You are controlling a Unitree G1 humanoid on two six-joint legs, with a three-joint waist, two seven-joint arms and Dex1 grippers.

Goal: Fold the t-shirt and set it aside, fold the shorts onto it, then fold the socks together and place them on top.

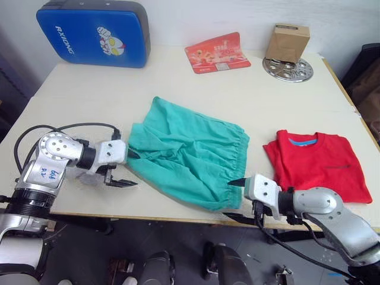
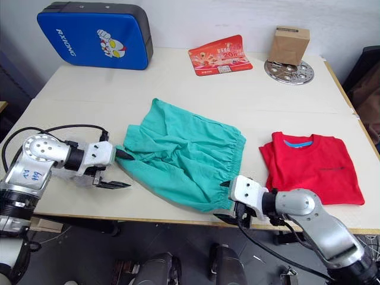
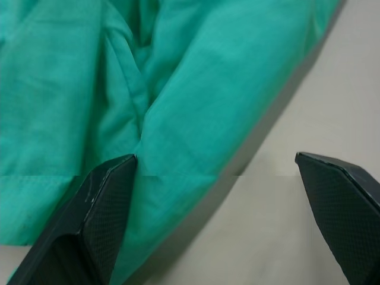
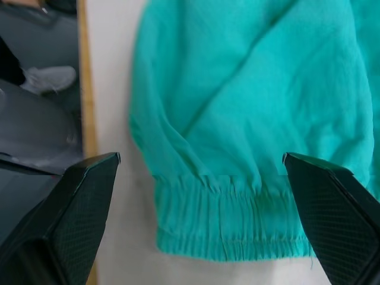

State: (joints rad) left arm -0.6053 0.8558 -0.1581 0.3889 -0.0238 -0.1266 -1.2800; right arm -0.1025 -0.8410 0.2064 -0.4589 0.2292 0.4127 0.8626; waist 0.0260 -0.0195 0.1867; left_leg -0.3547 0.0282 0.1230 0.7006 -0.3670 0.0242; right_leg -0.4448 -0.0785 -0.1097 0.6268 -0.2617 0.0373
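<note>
- The right tool (image 1: 236, 199), two black fingers spread wide, sits at the near desk edge, straddling the gathered waistband corner of the thin teal-green shorts (image 1: 187, 151) without gripping it.
- The left tool (image 1: 127, 169), also wide open, has one finger touching the shorts' opposite edge.
- The shorts lie rumpled mid-desk (image 1: 196, 95).
- The folded bright red cloth t-shirt (image 1: 320, 163) rests just beside them, on the robot's right.

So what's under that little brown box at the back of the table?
The brown cardboard box stands on a round silver metal disc with holes, which lies flat on the table. The back of the disc is covered by the box, so that part stays hidden.
</note>
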